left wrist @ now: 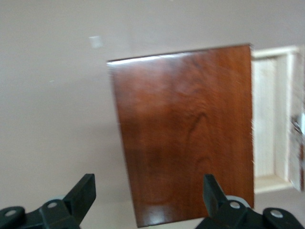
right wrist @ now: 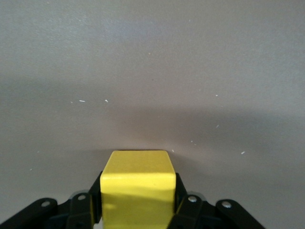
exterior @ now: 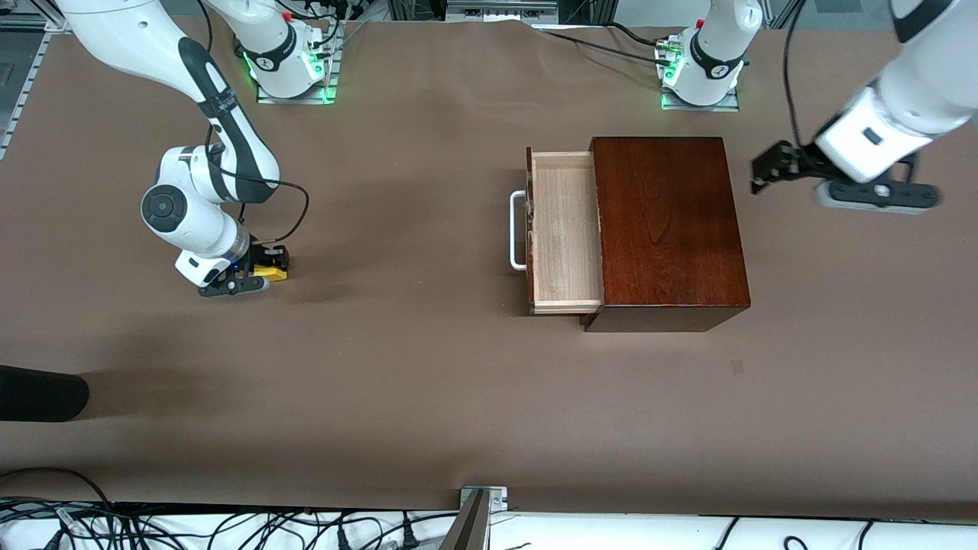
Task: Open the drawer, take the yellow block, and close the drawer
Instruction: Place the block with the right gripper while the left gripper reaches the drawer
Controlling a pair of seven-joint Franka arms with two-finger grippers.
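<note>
Front view, lower-left quadrant: right gripper (exterior: 256,276) is sitting low at the table (exterior: 428,382), fingers clamped on the yellow block (exterior: 270,270); right wrist view is showing the same block (right wrist: 137,188) pinched betw. both pads, bare tabletop ahead. Centre-right of frame: the wooden box (exterior: 668,229) w/ the drawer (exterior: 561,229) standing pulled out, its pale interior showing nothing inside, white bar handle (exterior: 518,231) facing toward the right arm's end of the table. Upper-right of frame: left gripper (exterior: 764,174) is hanging in the air just off the box's edge at the left arm's end, fingers spread apart and holding nothing; left wrist view is looking down on the box top (left wrist: 186,129) w/ the open drawer (left wrist: 274,119) at frame right. Key relation: drawer slides along the table's length, so closing calls for a push on the handle side toward the box; block and right gripper are lying well apart from the drawer; left gripper is nearer the box but on its closed end, away from the handle; judged stage: block out, drawer not yet shut.
</note>
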